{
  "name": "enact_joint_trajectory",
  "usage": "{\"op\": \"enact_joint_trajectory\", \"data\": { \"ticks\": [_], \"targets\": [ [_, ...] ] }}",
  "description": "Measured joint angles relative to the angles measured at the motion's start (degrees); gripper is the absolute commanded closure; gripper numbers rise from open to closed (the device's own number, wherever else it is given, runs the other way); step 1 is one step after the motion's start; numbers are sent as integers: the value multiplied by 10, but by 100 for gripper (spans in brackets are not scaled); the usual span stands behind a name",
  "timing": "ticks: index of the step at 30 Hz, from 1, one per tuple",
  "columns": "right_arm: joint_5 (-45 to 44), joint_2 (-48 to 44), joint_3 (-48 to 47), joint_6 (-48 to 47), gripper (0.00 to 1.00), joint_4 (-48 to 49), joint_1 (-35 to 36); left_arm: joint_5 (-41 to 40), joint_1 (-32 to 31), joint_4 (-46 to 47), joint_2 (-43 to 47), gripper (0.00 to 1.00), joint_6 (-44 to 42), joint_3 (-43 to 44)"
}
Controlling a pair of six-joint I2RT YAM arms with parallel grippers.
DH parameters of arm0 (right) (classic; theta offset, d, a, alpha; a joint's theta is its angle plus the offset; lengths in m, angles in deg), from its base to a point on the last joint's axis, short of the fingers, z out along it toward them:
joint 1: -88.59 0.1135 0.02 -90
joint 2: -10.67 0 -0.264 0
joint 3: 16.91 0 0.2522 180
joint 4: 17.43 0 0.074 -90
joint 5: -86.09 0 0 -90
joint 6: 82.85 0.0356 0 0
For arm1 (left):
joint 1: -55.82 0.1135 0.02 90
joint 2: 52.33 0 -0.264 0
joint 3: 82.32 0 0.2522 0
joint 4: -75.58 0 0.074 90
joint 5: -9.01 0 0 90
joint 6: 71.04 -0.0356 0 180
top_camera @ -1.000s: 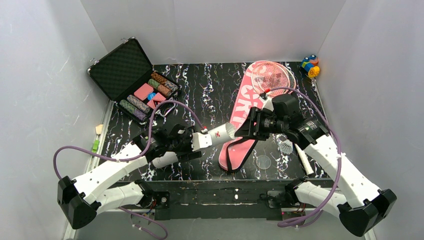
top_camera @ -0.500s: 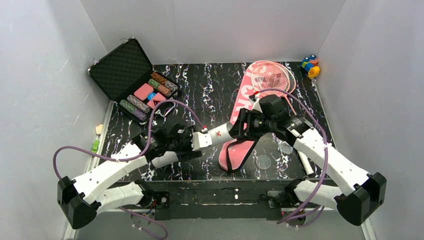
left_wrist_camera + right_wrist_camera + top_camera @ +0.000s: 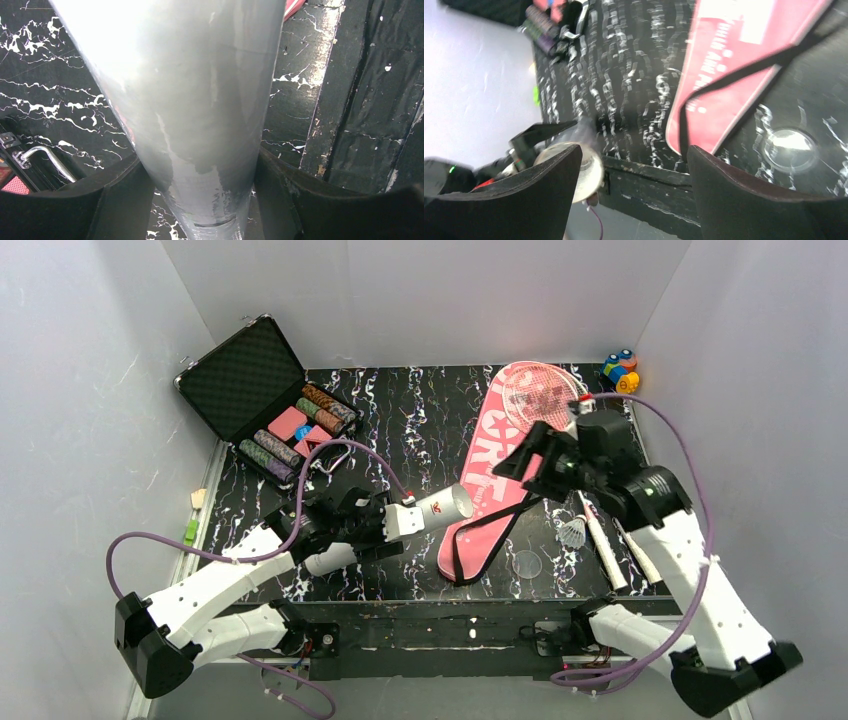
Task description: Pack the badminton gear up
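Left tool (image 3: 393, 524): clamped on white tube (image 3: 440, 508).
Right tool (image 3: 634, 180): wide, empty.
Risk: shuttlecock (image 3: 572, 532) feathers may crush; tube mouth may drift.

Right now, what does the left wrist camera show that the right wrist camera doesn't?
Left wrist only: the white tube close up, its scuffed wall clamped in the left gripper. Right wrist only: the right gripper open and empty, the black strap across the pink cover, a clear round disc, the tube's open mouth. Both: the tube, the marbled table, a sliver of the cover.
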Motion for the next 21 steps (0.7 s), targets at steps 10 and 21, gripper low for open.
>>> {"op": "enact_joint_trajectory", "data": {
  "ticks": [10,21],
  "targets": [
    [-92,-49,227,77,12,-62,-93,0,0,0,5,51,-1,-2],
    [-258,26,265,151,14,-41,-102,2,0,0,14,51,-1,-7]
  ]
}}
